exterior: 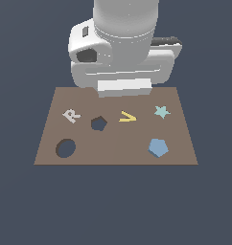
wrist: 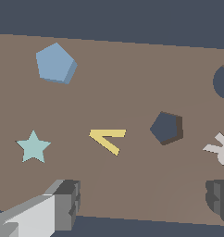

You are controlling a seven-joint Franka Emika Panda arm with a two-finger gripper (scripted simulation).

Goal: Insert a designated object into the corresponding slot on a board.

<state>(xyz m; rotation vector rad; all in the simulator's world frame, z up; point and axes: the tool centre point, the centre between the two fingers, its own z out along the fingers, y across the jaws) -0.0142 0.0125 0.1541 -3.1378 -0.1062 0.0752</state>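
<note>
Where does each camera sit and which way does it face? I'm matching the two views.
Exterior view: off the arm, looks down at the board from its pentagon block side; the arm's wrist shows.
Wrist view: on the wrist, looks down at the board; the spread fingers show.
Shared: block, slot, star, V.
</note>
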